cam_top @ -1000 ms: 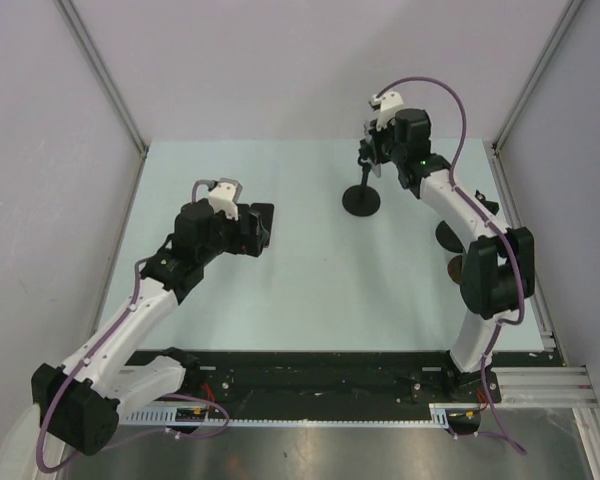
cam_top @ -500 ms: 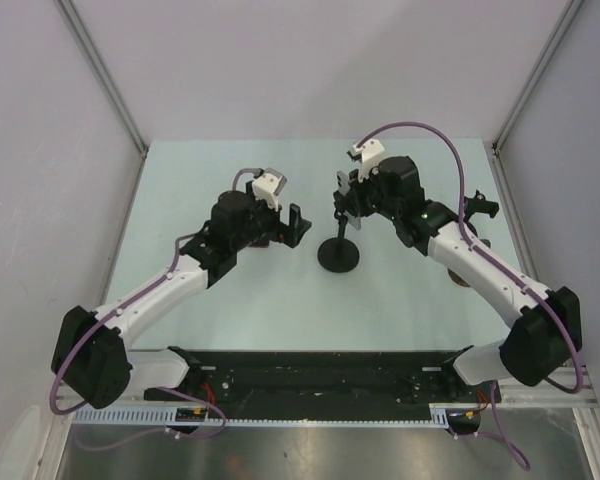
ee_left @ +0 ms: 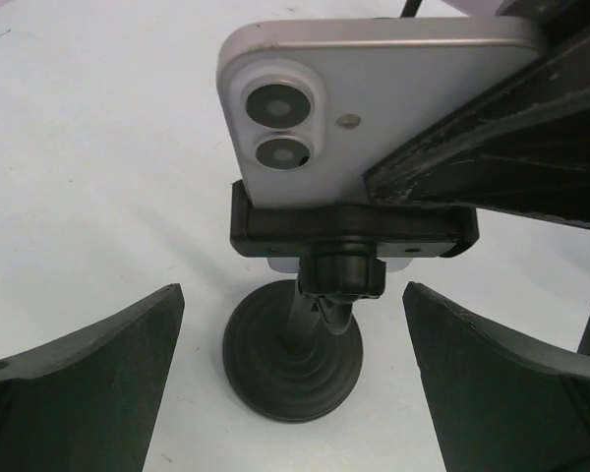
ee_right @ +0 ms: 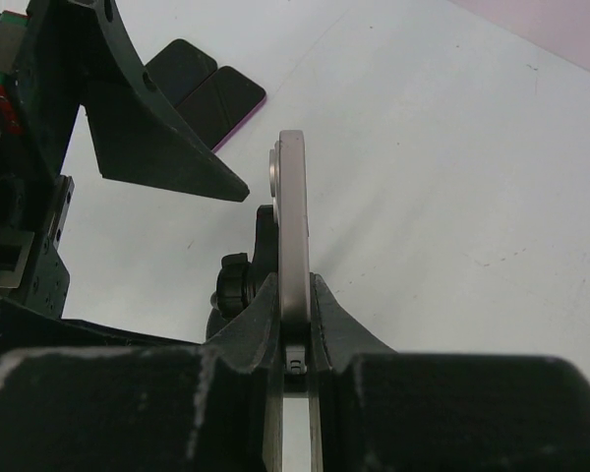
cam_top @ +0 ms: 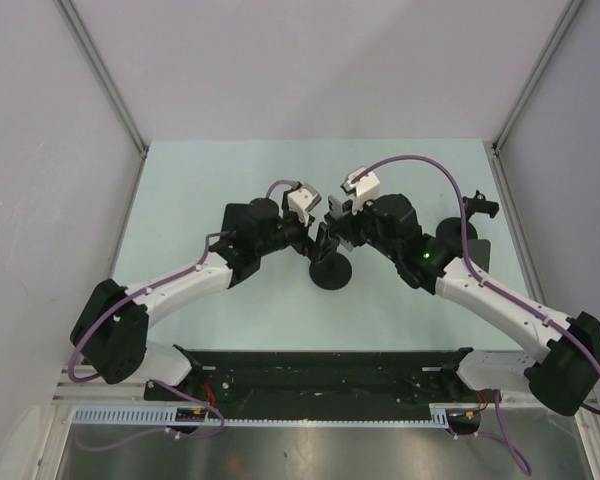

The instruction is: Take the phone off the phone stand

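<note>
Right end effector (ee_right: 293, 307) clamped on phone (ee_left: 374, 88); left end effector (ee_left: 293, 295) apart, flanking phone stand (ee_left: 293, 359).

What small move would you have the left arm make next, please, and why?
Probably ease the left gripper forward and close on the stem of the phone stand to brace it. Its fingers stand open either side of the stand, touching nothing, while the right gripper is shut on the phone, which sits in the clamp.
</note>
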